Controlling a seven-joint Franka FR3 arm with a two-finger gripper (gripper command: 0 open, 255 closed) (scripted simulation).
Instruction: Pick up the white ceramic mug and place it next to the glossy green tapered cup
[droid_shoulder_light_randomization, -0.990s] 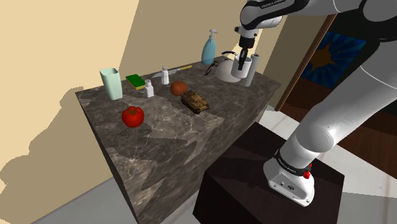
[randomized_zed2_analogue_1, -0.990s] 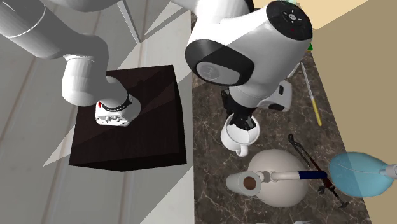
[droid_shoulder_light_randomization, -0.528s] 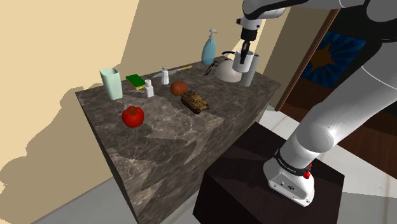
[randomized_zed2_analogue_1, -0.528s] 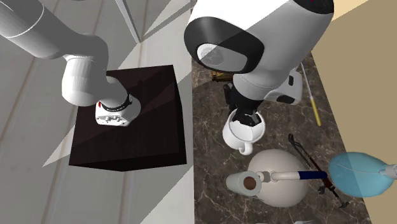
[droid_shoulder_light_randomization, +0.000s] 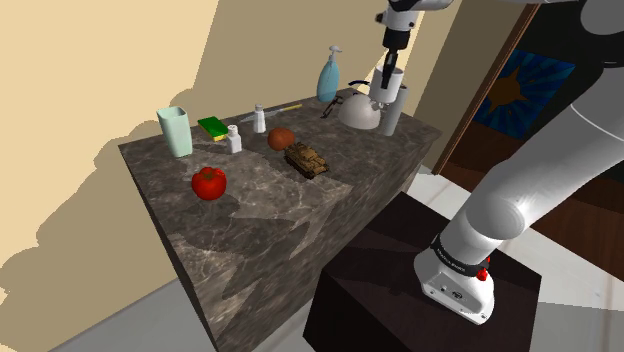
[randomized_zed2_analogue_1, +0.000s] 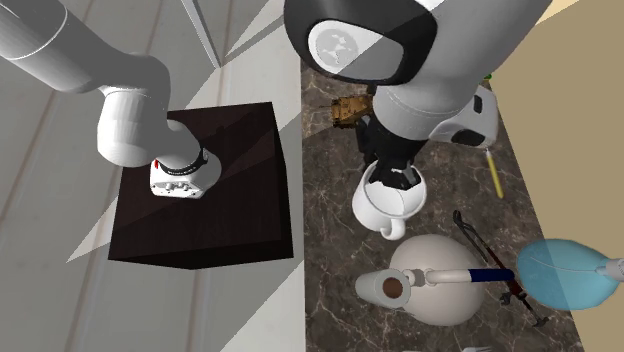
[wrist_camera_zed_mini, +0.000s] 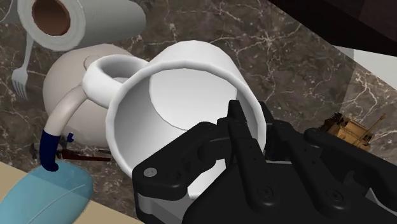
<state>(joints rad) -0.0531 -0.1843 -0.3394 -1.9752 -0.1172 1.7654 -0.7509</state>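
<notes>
Counter (droid_shoulder_light_randomization: 260, 210) of dark marbled stone, read from nine o'clock to one o'clock in the shoulder view. At nine o'clock stands the pale green tapered cup (droid_shoulder_light_randomization: 175, 131), upright, with a green-and-yellow sponge just to its right. Toward the centre we pass a tomato (droid_shoulder_light_randomization: 209, 183) and a toy tank (droid_shoulder_light_randomization: 307, 159), both well apart from the cup. At one o'clock the white mug (droid_shoulder_light_randomization: 379, 99) hangs from the black gripper (droid_shoulder_light_randomization: 386, 80), close to a white dome (droid_shoulder_light_randomization: 357, 112) and a roll (droid_shoulder_light_randomization: 397, 110); we judge it well clear of the stone.

In the wrist view the fingers (wrist_camera_zed_mini: 235, 137) are clamped on the mug's wall, one inside the bowl and one outside, at about four o'clock on the rim; the handle juts at ten o'clock, opposite the grip.

We expect the mug to behave as a stiff, smooth, fairly heavy and breakable body. A pinch on one side of the rim carries the weight off-centre, so the mug may tilt or slip on its glossy wall. We would therefore keep the clamp firm and travel level and slowly toward nine o'clock.
</notes>
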